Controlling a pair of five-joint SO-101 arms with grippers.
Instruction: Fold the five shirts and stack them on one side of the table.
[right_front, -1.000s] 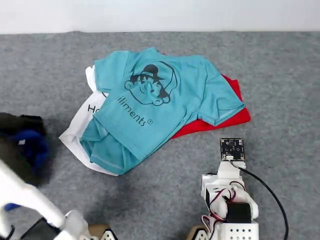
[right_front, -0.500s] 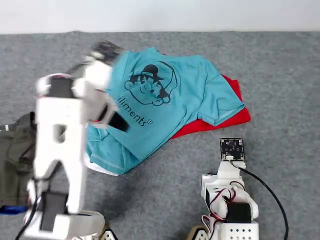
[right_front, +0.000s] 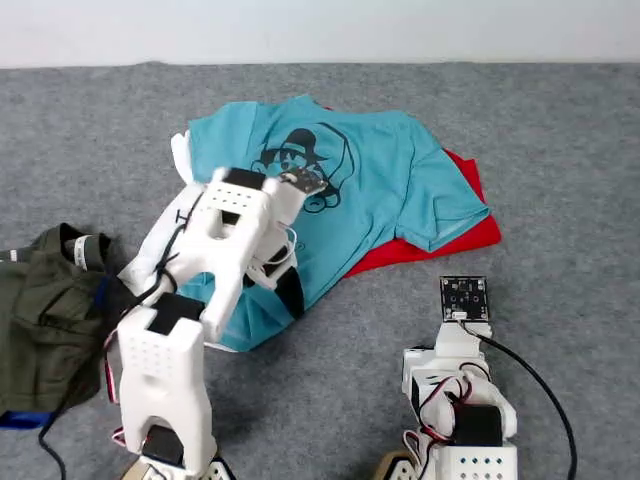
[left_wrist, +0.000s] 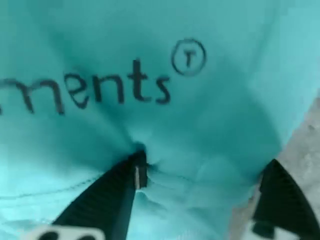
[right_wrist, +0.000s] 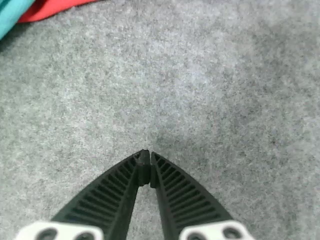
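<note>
While the left gripper (left_wrist: 205, 182), wide open and empty, presses into the teal shirt (right_front: 400, 180), the right gripper (right_wrist: 146, 169) sits closed, empty, near it

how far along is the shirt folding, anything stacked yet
Early. Done: an olive shirt lies bunched over blue cloth at the left side of the table, not neatly folded. In hand: the left tool, open, sits on the teal shirt, one finger pressing into it; nothing is gripped. Left: the teal shirt lies spread over a white shirt and a red shirt, all unfolded. The right tool is shut above the table.
</note>
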